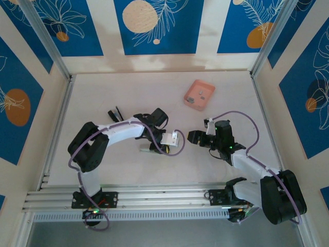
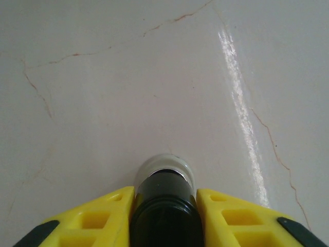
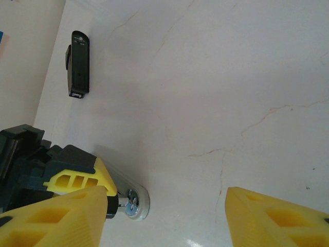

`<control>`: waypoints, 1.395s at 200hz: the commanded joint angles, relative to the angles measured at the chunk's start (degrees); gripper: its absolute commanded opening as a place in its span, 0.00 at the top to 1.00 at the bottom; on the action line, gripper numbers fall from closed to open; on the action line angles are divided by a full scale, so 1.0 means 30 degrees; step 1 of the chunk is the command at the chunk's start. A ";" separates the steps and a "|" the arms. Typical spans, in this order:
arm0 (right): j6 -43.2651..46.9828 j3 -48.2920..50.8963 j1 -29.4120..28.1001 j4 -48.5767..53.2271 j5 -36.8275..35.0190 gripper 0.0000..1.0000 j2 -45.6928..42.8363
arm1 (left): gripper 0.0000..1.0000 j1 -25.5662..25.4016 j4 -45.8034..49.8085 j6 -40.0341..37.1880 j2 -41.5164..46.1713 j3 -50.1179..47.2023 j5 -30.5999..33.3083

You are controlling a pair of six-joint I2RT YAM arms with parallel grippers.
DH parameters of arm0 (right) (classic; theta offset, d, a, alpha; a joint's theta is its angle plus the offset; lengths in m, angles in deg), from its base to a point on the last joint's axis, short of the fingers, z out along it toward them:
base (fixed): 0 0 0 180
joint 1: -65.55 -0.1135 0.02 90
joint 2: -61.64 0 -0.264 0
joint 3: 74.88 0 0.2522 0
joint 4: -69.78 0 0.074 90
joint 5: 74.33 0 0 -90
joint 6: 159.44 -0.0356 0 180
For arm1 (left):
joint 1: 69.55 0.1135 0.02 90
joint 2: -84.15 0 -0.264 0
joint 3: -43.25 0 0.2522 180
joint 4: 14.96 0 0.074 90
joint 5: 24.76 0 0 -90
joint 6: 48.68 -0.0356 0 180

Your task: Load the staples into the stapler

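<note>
My left gripper [image 2: 164, 194] is shut on the stapler [image 2: 165, 177], a black body with a clear, silver-rimmed end that pokes out between the yellow fingers [image 2: 226, 216] just above the table. In the right wrist view the same stapler end [image 3: 133, 203] shows its metal face. It is still a little way short of my right gripper [image 3: 164, 213], whose jaws stand wide open with nothing between them. From above, the left gripper [image 1: 153, 147] and right gripper [image 1: 192, 137] face each other mid-table. Small grey bits, the staples [image 1: 202, 94], lie in the pink tray [image 1: 193, 87].
A black oblong piece [image 1: 114, 114] lies on the table beyond the left forearm, also seen as the black piece [image 3: 78, 64] in the right wrist view. Aluminium rails border the pale marble table [image 1: 231, 98] on the left, right and near sides.
</note>
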 commanded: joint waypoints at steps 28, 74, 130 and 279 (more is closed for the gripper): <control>-0.0308 -0.0195 0.0063 0.0471 0.0288 0.38 -0.0003 | 0.82 -0.0208 0.1141 -0.0571 -0.0066 0.0431 0.0256; -0.0156 -0.0728 0.0060 0.0553 0.1213 0.38 0.0428 | 0.88 0.0028 -0.0107 0.0746 0.1189 -0.0099 -0.0175; 0.0195 -0.2509 -0.0951 0.0763 0.3762 0.37 0.1698 | 0.93 0.1563 -0.6746 0.4832 0.5330 -0.4363 -0.2902; -0.1649 -0.4076 -0.4136 -0.1026 0.5386 0.43 0.4564 | 0.96 0.4166 -1.8860 1.1724 0.9612 -1.0397 -0.7312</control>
